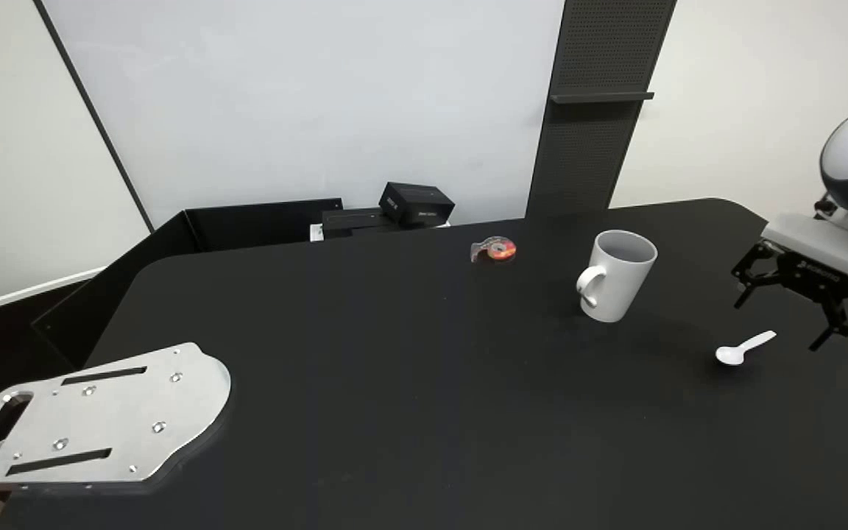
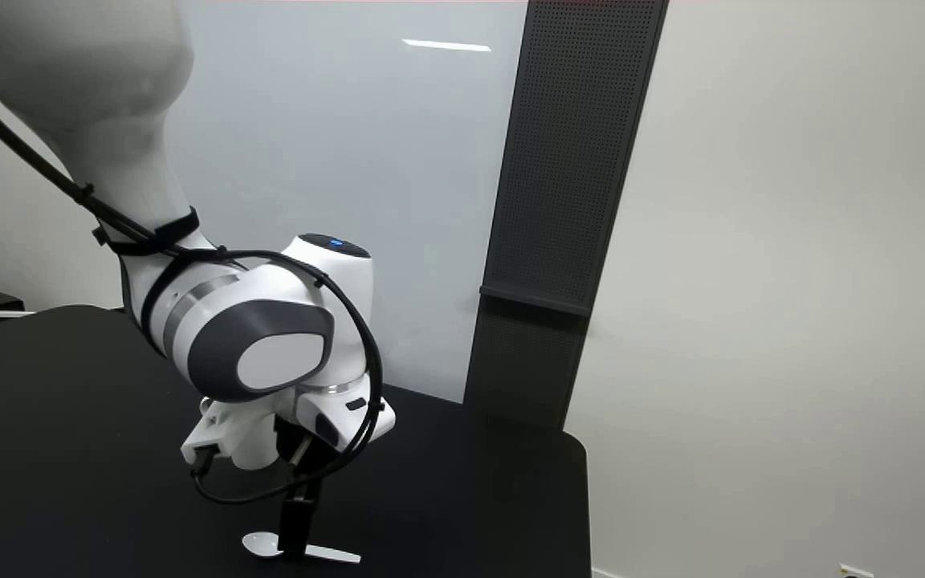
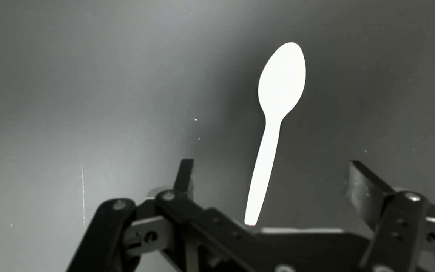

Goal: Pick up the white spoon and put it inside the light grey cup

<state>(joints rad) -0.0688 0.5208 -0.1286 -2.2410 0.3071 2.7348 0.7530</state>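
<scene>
The white spoon (image 3: 273,124) lies on the black tabletop (image 1: 424,412), and your wrist view shows its handle in line with the opening of the gripper (image 3: 271,161). You have the jaws wide apart, a gap on each side of the handle. In an exterior view a finger (image 2: 295,522) hides part of the spoon. Near the spoon, the light grey cup (image 1: 619,283) stands upright, its loop handle on the side away from your gripper. Past it you see a red tape dispenser (image 1: 500,250), then a black box (image 1: 417,206) beyond the tabletop's edge and, well apart, a slotted plate (image 1: 118,412).
</scene>
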